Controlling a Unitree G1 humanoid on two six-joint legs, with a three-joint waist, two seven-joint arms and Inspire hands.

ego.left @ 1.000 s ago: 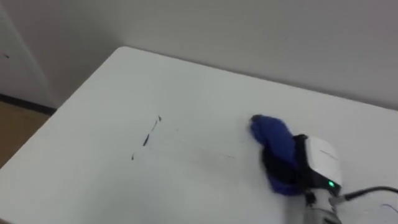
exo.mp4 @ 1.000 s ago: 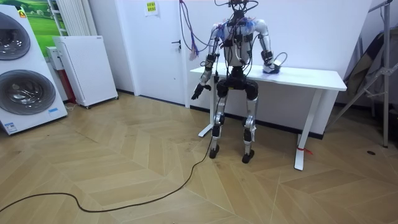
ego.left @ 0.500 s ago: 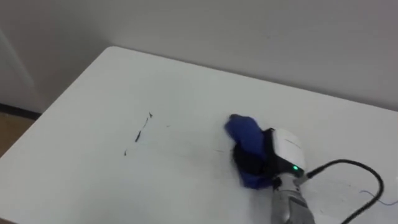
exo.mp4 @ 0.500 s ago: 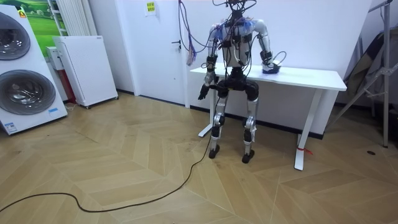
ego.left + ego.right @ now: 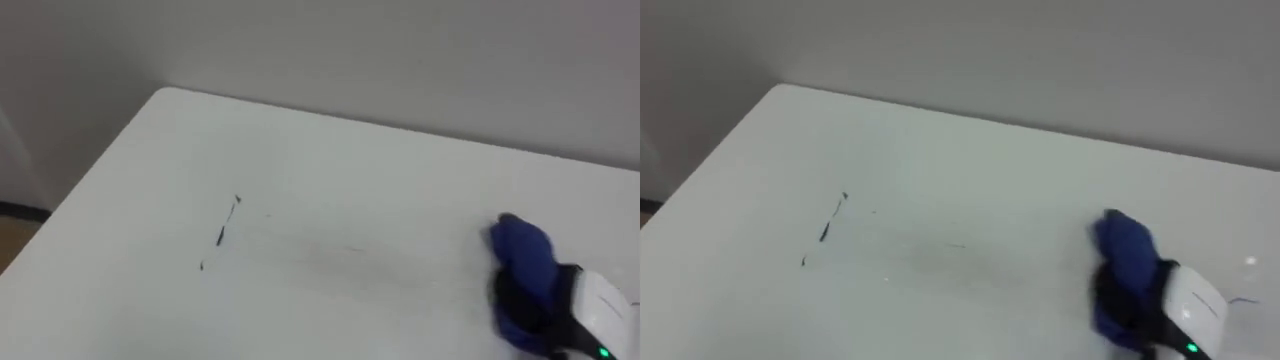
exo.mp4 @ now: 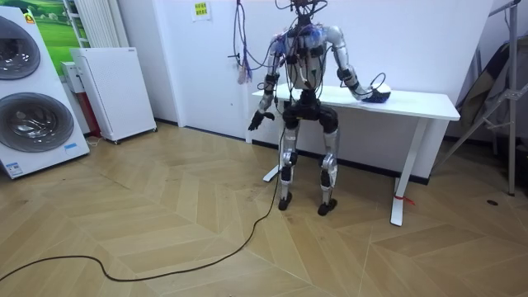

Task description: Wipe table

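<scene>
The soft, lumpy blue cloth (image 5: 518,250) lies on the smooth white table (image 5: 330,170) in the grip of the right hand (image 5: 535,300). Thin dark marks (image 5: 221,236) sit well apart.

r hand (image 5: 540,300) fwd, l hand (image 6: 257,121) low
</scene>
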